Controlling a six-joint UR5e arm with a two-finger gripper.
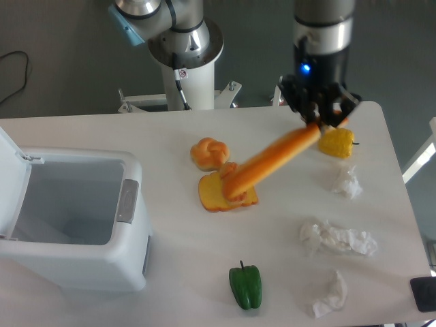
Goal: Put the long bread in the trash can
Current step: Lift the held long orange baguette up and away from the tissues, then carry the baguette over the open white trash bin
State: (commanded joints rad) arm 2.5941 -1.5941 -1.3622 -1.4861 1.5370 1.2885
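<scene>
The long bread point(272, 160) is an orange-golden baguette, slightly blurred, held tilted in the air. Its upper right end is in my gripper point(319, 121), which is shut on it near the table's back right. Its lower left end hangs over the square toast slice point(218, 196). The trash can point(75, 221) is a white bin at the left front, its lid point(10, 163) swung open to the left and a grey latch point(127, 201) on its right wall. The inside looks empty.
A round knotted bun point(209, 152) lies beside the toast. A yellow pepper point(338, 143) sits just right of my gripper. A green pepper point(245, 286) lies at the front. Three crumpled white papers point(337, 238) lie at the right. The robot base point(184, 48) stands behind the table.
</scene>
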